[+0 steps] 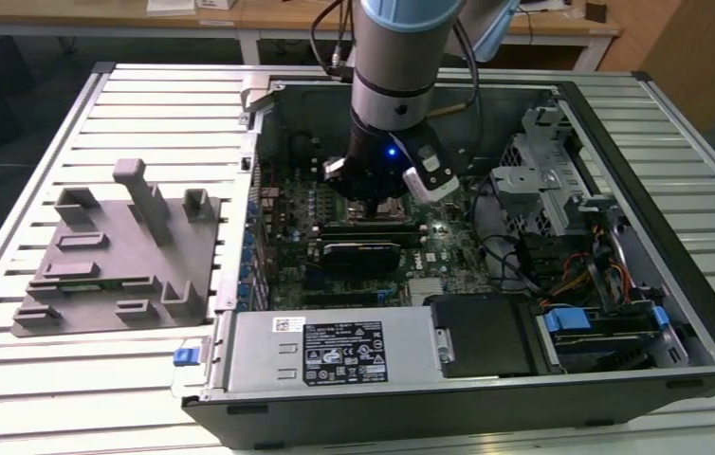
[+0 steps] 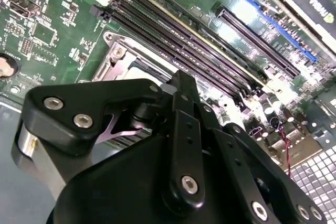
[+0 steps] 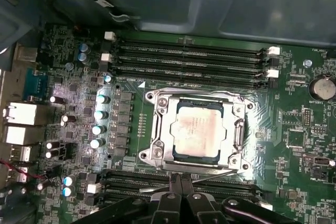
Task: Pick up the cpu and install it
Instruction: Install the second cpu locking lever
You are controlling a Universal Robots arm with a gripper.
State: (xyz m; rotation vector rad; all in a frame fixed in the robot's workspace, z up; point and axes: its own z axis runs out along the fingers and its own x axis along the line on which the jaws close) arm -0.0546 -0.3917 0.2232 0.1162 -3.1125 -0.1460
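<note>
The cpu [image 3: 198, 129], a pale silver square chip, lies flat inside the metal-framed socket [image 3: 157, 141] on the green motherboard [image 3: 68, 93]. My gripper [image 3: 181, 180] hangs just beside the socket's edge, its black fingers pressed together and holding nothing. In the second wrist view the gripper [image 2: 182, 81] points down at the socket [image 2: 116, 56], a short way above the board. In the exterior view the gripper [image 1: 376, 204] is deep inside the open computer case [image 1: 661, 313], over the middle of the board.
Memory slots [image 3: 189, 56] run along both sides of the socket. A large grey fixture [image 1: 118, 256] with upright blocks sits on the slatted table at the exterior view's left. The power supply [image 1: 332, 351], drive cage [image 1: 547, 161] and cables crowd the case.
</note>
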